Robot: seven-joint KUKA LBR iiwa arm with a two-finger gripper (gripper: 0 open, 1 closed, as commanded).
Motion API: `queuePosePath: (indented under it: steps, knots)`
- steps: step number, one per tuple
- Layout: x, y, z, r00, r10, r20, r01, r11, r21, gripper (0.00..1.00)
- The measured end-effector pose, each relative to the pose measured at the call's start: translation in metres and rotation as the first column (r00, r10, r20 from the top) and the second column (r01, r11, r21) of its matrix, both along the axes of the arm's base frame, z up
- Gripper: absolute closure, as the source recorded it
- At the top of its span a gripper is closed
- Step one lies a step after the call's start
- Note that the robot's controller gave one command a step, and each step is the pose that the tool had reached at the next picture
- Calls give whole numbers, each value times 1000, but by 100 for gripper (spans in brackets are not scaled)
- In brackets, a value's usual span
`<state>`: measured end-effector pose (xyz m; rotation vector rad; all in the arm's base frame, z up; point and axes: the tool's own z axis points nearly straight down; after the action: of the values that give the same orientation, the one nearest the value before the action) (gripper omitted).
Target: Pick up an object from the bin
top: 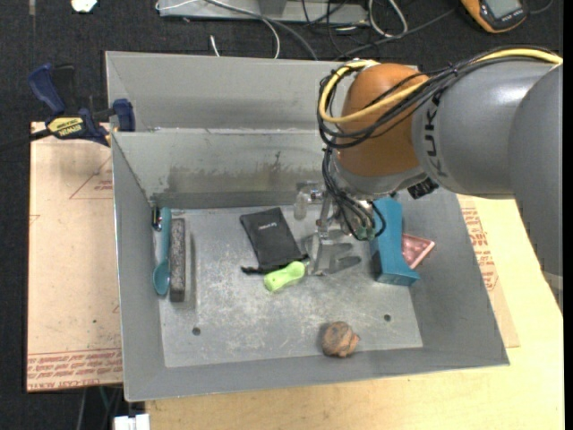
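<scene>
My gripper (332, 260) hangs low over the middle of the bin, just right of a small lime-green piece (284, 278) lying on the floor. Its metal fingers stand open, a little apart, with nothing between them. A flat black rectangular pad (269, 236) lies to the gripper's left, its lower end near the green piece. Close on the right, a blue box (392, 245) stands against the gripper's side, with a pink triangular piece (417, 251) beyond it.
A brown, stone-like lump (338, 339) lies near the front wall. Along the left wall rest a grey bar (179, 258) and a teal-handled tool (161, 260). The arm and its orange cover with cables overhang the bin's back right.
</scene>
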<state>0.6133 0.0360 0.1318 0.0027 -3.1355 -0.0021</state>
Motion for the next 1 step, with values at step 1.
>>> queuePosePath:
  steps: [1]
  knots:
    - [2, 0, 4, 1000, 0, 6, 0, 1000, 0, 0]
